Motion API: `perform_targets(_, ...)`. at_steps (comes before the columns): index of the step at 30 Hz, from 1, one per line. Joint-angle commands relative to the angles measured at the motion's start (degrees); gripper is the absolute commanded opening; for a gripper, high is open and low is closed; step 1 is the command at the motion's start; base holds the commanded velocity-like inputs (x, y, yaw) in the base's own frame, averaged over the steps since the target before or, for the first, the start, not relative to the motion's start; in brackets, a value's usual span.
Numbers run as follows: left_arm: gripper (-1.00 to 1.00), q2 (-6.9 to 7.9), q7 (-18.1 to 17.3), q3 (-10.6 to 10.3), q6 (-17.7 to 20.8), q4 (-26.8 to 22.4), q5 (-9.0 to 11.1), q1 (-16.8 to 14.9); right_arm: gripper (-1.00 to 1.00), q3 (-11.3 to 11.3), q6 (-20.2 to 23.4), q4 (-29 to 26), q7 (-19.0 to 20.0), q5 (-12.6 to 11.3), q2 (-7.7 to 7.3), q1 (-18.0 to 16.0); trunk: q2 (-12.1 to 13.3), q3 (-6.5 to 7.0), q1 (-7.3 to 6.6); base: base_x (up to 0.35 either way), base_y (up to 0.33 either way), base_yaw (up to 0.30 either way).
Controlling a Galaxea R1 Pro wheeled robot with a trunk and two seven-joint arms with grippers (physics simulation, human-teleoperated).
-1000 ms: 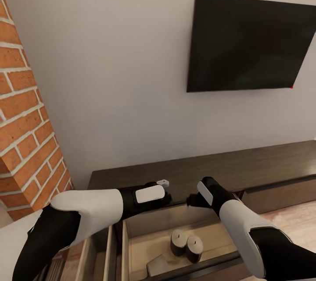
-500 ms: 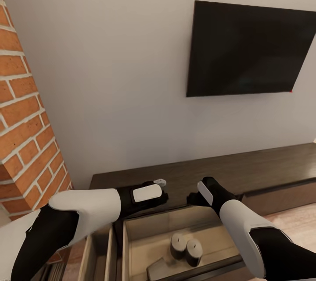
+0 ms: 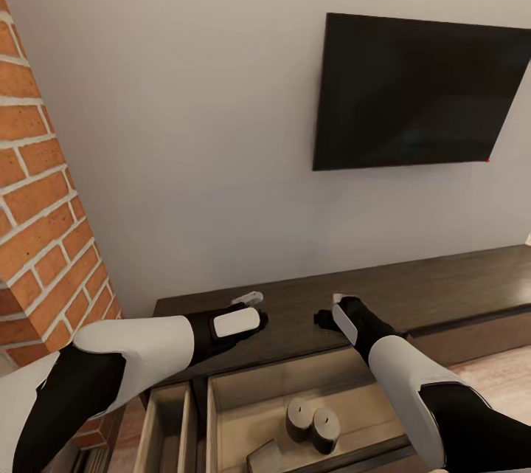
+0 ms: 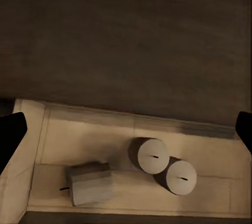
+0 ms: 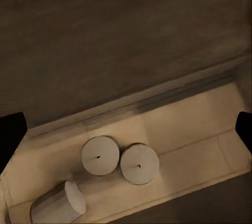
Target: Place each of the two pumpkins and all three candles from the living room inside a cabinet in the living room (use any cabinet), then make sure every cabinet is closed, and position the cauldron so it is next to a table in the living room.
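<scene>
Left gripper [image 3: 253, 299] and right gripper [image 3: 324, 319] both spread wide and empty, fingertips dark at the edges of each wrist view, arms bent and held level over the cabinet [image 3: 413, 288] top, wrists side by side, near each other but apart. Below and just behind the grippers, open drawer [image 3: 369, 414] holding all three candles: two upright and touching [image 4: 153, 156] [image 4: 181, 177], third tipped on its side [image 4: 90, 184] close by. Candles judged done; drawer not yet shut; pumpkins, cauldron apparently left.
</scene>
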Motion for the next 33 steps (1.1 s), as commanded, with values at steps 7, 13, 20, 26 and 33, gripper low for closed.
perform_targets(7,1.00,-1.17,0.1,-0.8,-9.5,0.1,-9.7,-0.1,1.00,0.1,-8.4,-0.1,-0.5,2.4,0.11,0.0,2.8,1.20,-1.55,0.000,0.000,0.000)
perform_targets(13,1.00,-1.44,0.0,-7.0,-17.9,-0.1,-11.9,-0.1,1.00,0.1,-12.1,0.2,-0.5,2.6,0.13,0.0,5.2,2.28,-2.87,0.000,0.000,0.000)
perform_targets(20,1.00,-1.49,-2.2,-16.3,-30.1,-0.4,-12.2,-0.1,1.00,0.1,-23.2,2.6,-0.4,2.4,0.49,0.0,8.0,3.53,-4.40,0.000,0.000,0.000)
perform_targets(26,1.00,-1.44,-2.6,-21.1,-35.3,-0.3,-12.0,-0.1,1.00,0.1,-35.7,7.6,-0.5,2.9,0.99,0.0,10.4,4.61,-5.72,0.000,0.000,0.000)
perform_targets(33,1.00,-1.89,-1.9,-27.4,-40.8,-0.6,-12.0,-0.1,1.00,0.1,-40.7,9.4,-0.5,3.6,1.89,0.1,13.2,5.87,-7.26,0.000,0.000,0.000)
